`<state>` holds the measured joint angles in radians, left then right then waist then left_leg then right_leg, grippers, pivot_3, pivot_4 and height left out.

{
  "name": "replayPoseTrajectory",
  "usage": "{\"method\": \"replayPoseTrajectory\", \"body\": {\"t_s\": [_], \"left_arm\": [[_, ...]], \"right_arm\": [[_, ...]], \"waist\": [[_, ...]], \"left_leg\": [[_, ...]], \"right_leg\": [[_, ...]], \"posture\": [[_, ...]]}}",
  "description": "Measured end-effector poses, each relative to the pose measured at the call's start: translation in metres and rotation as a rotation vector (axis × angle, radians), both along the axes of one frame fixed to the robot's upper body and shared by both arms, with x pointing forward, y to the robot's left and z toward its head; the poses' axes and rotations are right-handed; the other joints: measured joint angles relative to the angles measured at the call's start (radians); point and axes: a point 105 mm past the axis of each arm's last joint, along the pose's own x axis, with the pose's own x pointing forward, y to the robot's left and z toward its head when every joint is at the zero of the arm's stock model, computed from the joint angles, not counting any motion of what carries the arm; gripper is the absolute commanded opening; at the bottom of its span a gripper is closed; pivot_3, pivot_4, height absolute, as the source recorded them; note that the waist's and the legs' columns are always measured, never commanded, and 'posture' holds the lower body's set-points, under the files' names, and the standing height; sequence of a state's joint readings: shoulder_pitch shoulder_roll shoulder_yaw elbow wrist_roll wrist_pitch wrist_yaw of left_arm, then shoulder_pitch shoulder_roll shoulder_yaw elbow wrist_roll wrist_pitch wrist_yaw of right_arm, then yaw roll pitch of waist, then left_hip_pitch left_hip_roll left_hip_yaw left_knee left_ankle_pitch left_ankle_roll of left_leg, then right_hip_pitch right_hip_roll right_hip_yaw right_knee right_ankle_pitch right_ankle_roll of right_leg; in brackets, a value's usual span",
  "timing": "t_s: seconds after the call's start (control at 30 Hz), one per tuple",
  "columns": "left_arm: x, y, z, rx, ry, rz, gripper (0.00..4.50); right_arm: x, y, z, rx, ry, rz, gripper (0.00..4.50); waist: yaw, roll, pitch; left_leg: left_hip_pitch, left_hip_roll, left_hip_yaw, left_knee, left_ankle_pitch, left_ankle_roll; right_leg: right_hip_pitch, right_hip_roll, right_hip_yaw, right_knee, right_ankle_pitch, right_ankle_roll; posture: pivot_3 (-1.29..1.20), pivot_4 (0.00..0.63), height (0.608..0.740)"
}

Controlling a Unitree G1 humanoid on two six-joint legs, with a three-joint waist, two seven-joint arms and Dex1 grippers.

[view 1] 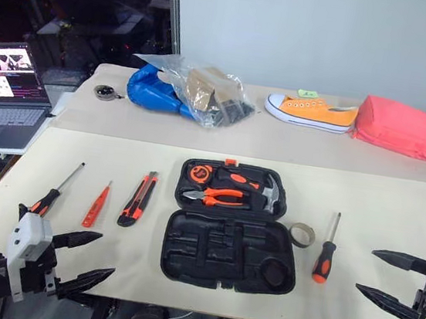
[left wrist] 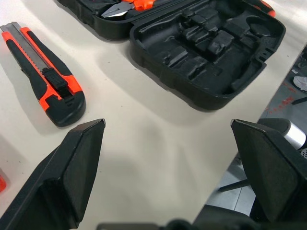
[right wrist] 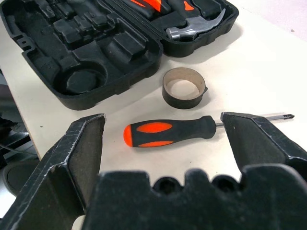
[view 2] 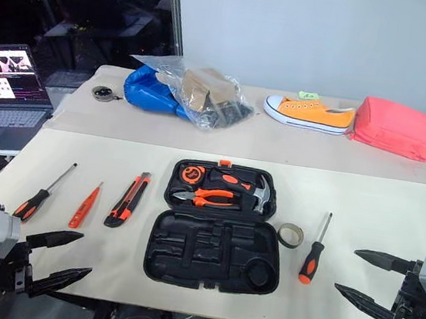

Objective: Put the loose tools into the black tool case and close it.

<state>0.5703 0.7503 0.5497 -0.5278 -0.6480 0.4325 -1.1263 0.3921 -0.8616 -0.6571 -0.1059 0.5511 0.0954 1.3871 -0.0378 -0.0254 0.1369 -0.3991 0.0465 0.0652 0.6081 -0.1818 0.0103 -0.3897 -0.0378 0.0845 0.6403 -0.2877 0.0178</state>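
Lying near-to-far just right of the open black plastic tool case (view 1: 232,228), the orange-and-black-handled steel-shafted screwdriver (view 1: 326,253) sits handle-nearest, closest to the empty, wide-spread right gripper (view 1: 385,278), while the left gripper (view 1: 88,257), equally wide, hangs empty.

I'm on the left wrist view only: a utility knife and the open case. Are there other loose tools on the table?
Observer: Yes. A red screwdriver and an orange-and-black screwdriver lie to the left of the utility knife.
Operator: Anything on the other side of the case?
Observer: A second orange-and-black screwdriver lies to the right of the tool case, beside a tape ring.
Operator: And the right gripper?
Observer: The right gripper is open, near the table's front edge, holding nothing.
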Motion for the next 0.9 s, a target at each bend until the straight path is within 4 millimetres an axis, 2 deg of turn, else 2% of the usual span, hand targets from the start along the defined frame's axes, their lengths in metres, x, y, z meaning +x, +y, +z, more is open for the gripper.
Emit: {"method": "replayPoseTrajectory", "body": {"t_s": [0.07,0.13,0.2,0.33,0.37,0.43,0.5,0.6,0.67,0.73,0.87,0.9], "left_arm": [[0.0,0.0,0.0,0.001,-0.001,0.0,4.5],[0.013,-0.001,0.004,-0.057,-0.049,0.089,4.5],[0.03,-0.005,0.015,-0.122,-0.108,0.176,4.5],[0.049,-0.002,0.026,-0.189,-0.134,0.341,4.5],[0.053,0.004,0.026,-0.191,-0.116,0.394,4.5],[0.067,0.031,0.025,-0.092,-0.055,0.535,4.5],[0.074,0.072,0.029,0.026,0.0,0.667,4.5],[0.079,0.108,0.038,0.137,0.04,0.744,4.5],[0.082,0.123,0.037,0.205,0.093,0.761,4.5],[0.086,0.13,0.033,0.23,0.136,0.761,4.5],[0.096,0.135,0.009,0.262,0.247,0.745,4.5],[0.097,0.138,0.001,0.273,0.284,0.748,3.98]], "right_arm": [[0.0,0.0,0.0,0.0,-0.002,0.0,4.45],[0.019,0.01,0.013,0.07,-0.119,0.001,4.45],[0.035,0.035,0.028,0.146,-0.205,0.065,4.45],[0.046,0.068,0.044,0.208,-0.242,0.173,4.45],[0.047,0.078,0.046,0.23,-0.238,0.205,4.45],[0.046,0.108,0.053,0.265,-0.235,0.338,4.45],[0.044,0.135,0.063,0.289,-0.24,0.465,4.45],[0.045,0.152,0.071,0.299,-0.249,0.547,4.45],[0.045,0.159,0.072,0.302,-0.249,0.582,4.45],[0.044,0.162,0.07,0.302,-0.241,0.598,4.45],[0.041,0.163,0.068,0.302,-0.229,0.614,4.45],[0.04,0.163,0.067,0.3,-0.229,0.62,4.5]], "waist": [[0.001,0.0,0.0],[-0.005,-0.001,0.001],[-0.005,-0.002,0.002],[0.003,0.001,-0.001],[0.004,0.002,-0.001],[0.004,0.0,0.0],[-0.001,-0.002,0.001],[-0.003,-0.003,0.002],[0.0,-0.003,0.002],[0.007,-0.003,0.002],[0.021,-0.002,0.002],[0.024,-0.003,0.002]], "left_leg": [[0.0,0.0,0.0,0.0,-0.001,0.001],[0.0,0.0,0.0,0.001,-0.002,0.002],[0.0,0.0,0.0,0.002,-0.002,0.002],[0.0,0.0,-0.001,0.002,-0.002,0.002],[0.0,0.0,-0.001,0.002,-0.002,0.002],[0.0,0.001,-0.004,0.002,-0.002,0.002],[0.001,0.003,-0.004,0.002,-0.002,0.002],[0.001,0.003,-0.004,0.001,-0.002,0.001],[-0.001,0.003,-0.003,0.0,-0.003,0.001],[-0.002,0.002,-0.003,-0.001,-0.004,-0.001],[-0.007,0.001,-0.003,-0.001,-0.005,-0.002],[-0.009,0.001,-0.003,-0.001,-0.005,-0.002]], "right_leg": [[0.0,-0.001,0.0,0.0,0.0,0.0],[0.001,-0.001,0.001,0.001,0.002,0.004],[0.001,-0.001,0.001,0.002,0.002,0.007],[0.002,0.0,-0.001,0.004,0.003,0.008],[0.002,0.0,-0.001,0.005,0.003,0.007],[0.001,0.005,-0.003,0.006,0.002,0.007],[0.001,0.009,-0.002,0.006,0.001,0.005],[-0.001,0.008,-0.003,0.006,0.005,-0.003],[-0.002,0.007,-0.004,0.005,0.005,-0.004],[-0.003,0.004,-0.008,0.006,0.004,-0.004],[-0.008,-0.001,-0.014,0.006,0.004,-0.005],[-0.01,0.0,-0.014,0.006,0.004,-0.005]], "posture": [[0.0,0.15,0.74],[0.0,0.15,0.74],[0.0,0.15,0.74],[0.0,0.15,0.74],[0.0,0.15,0.74],[0.0,0.15,0.74],[0.0,0.15,0.74],[0.0,0.15,0.74],[0.0,0.15,0.74],[0.0,0.15,0.74],[0.0,0.15,0.74],[0.0,0.15,0.74]]}}
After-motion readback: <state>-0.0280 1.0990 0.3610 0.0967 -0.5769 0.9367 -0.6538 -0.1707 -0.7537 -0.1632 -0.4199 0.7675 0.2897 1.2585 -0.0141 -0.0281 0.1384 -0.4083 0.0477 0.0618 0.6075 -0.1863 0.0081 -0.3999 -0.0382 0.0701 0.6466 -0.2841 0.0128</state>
